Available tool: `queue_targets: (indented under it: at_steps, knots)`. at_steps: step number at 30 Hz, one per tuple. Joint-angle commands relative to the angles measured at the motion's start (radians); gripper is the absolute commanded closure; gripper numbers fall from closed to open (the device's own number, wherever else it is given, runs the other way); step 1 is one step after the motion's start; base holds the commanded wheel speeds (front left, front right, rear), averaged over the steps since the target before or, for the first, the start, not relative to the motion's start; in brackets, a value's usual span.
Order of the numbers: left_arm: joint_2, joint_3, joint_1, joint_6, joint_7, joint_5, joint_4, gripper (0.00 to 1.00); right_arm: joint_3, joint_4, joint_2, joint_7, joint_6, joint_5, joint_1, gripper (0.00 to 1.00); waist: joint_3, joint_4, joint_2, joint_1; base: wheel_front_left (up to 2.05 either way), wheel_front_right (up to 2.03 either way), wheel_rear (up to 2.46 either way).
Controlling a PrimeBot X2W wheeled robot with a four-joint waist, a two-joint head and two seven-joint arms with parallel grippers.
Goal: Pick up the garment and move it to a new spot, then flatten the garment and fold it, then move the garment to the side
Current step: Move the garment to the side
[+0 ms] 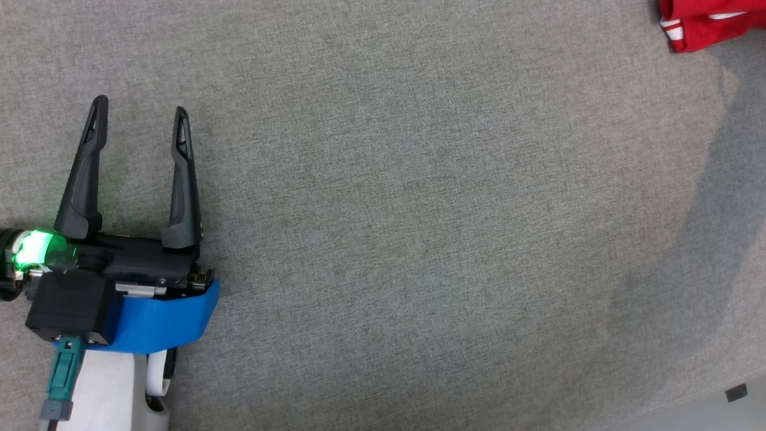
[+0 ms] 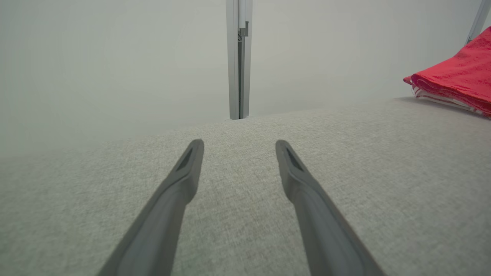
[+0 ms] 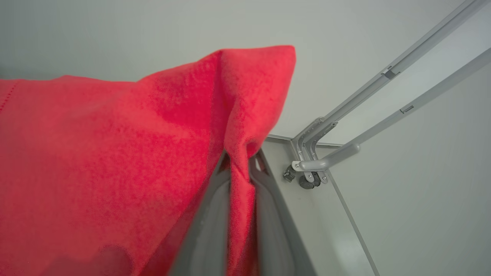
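Note:
The garment point(image 1: 709, 21) is red with white stripes and lies folded at the far right corner of the grey fabric surface. It also shows at the right edge of the left wrist view as the red garment point(image 2: 458, 82). My right gripper point(image 3: 243, 163) is shut on a fold of the red garment point(image 3: 115, 161), which drapes over its fingers and rises above them. My left gripper point(image 1: 140, 114) rests at the left of the surface, open, with bare fabric between its fingers point(image 2: 188, 172).
The grey fabric surface point(image 1: 419, 227) spreads wide between my left gripper and the garment. A pale wall with a metal post point(image 2: 238, 57) stands beyond it. Metal frame rails and a bracket point(image 3: 314, 153) show near the right corner.

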Motion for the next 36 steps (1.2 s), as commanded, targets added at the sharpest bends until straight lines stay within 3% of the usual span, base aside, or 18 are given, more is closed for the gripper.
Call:
queue_targets:
  at_steps: [1, 2, 3, 4, 5, 13, 20, 36]
  knots:
    - [0.018, 0.013, 0.001, 0.006, 0.007, -0.001, 0.071, 0.0, -0.011, 0.002, 0.006, -0.011, 0.0, -0.011, -0.029, 0.91, -0.001, 0.0, 0.0003, 0.0001, 0.0, 0.0, 0.0]
    - [0.018, 0.012, -0.002, 0.007, 0.007, -0.002, 0.071, 0.0, -0.02, 0.005, 0.007, -0.011, 0.0, -0.022, -0.033, 0.82, -0.002, -0.001, 0.0003, 0.0001, 0.0, 0.0, 0.0]
    - [0.019, 0.011, -0.005, 0.008, 0.007, -0.004, 0.072, 0.0, -0.029, 0.011, 0.014, -0.002, 0.0, -0.029, -0.031, 0.64, -0.004, -0.001, 0.0003, 0.0001, 0.0, 0.0, 0.0]
    - [0.02, 0.011, -0.006, 0.009, 0.007, -0.005, 0.072, 0.0, -0.04, 0.016, 0.018, 0.006, 0.0, -0.035, -0.03, 0.14, -0.005, -0.001, 0.0003, 0.0001, 0.0, 0.0, 0.0]
    - [0.02, 0.009, -0.008, 0.009, 0.007, -0.006, 0.072, 0.0, -0.047, 0.02, 0.015, 0.013, 0.0, -0.052, -0.032, 0.0, -0.007, -0.001, 0.0003, 0.0001, 0.0, 0.0, 0.0]
    - [0.014, 0.001, 0.002, 0.015, 0.006, -0.018, 0.07, 0.0, -0.105, 0.026, 0.026, 0.009, 0.0, -0.132, -0.021, 0.0, -0.038, 0.013, 0.0003, 0.0001, 0.0, 0.0, 0.0]
    - [-0.015, -0.005, 0.021, 0.026, 0.004, -0.039, 0.07, 0.0, -0.117, -0.049, 0.057, -0.04, 0.0, -0.158, 0.061, 0.0, -0.126, 0.046, 0.0003, 0.0001, 0.0, 0.0, 0.0]
    - [-0.066, 0.062, 0.17, 0.048, 0.003, -0.098, 0.128, 0.0, 0.045, -0.606, 0.195, -0.043, 0.0, 0.047, 0.554, 0.0, -0.407, 0.109, 0.0003, 0.0001, 0.0, 0.0, 0.0]
